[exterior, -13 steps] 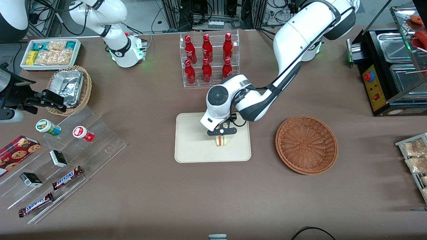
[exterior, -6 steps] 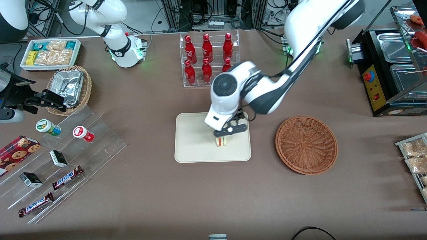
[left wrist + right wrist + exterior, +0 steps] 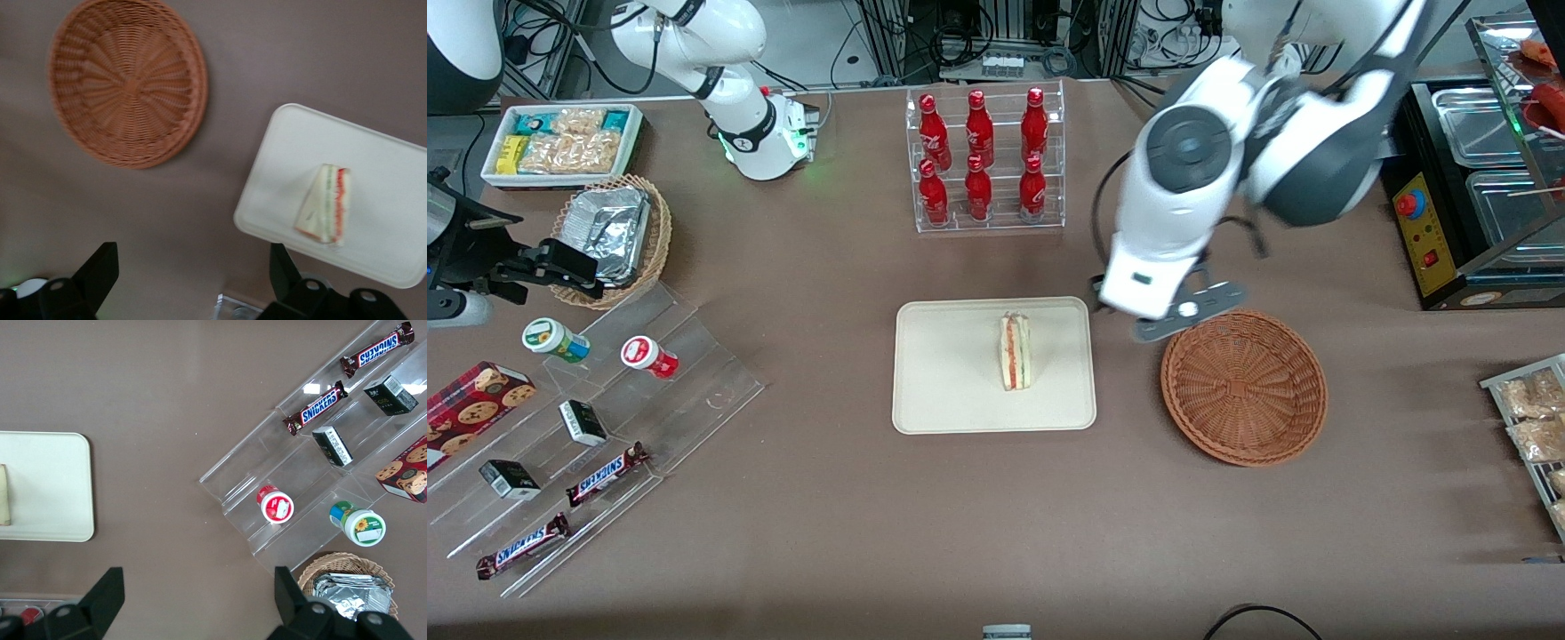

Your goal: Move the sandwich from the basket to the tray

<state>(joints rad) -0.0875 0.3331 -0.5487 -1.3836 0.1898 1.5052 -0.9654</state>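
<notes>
The sandwich (image 3: 1015, 350) stands on its edge on the cream tray (image 3: 943, 391), red and green filling showing; it also shows in the left wrist view (image 3: 325, 211) on the tray (image 3: 393, 167). The reddish-brown wicker basket (image 3: 1243, 386) sits empty beside the tray, toward the working arm's end; it shows in the left wrist view too (image 3: 127, 80). My left gripper (image 3: 1169, 322) is raised above the table between the tray and the basket, over the basket's rim. It is open and empty (image 3: 190, 270).
A clear rack of red bottles (image 3: 983, 160) stands farther from the camera than the tray. A black food warmer (image 3: 1467, 178) is at the working arm's end. Snack shelves (image 3: 578, 427), a tan foil basket (image 3: 618, 236) and a white bin (image 3: 560, 142) lie toward the parked arm's end.
My gripper has let go of the sandwich, risen off the tray and swung toward the basket. The sandwich stays standing on the tray.
</notes>
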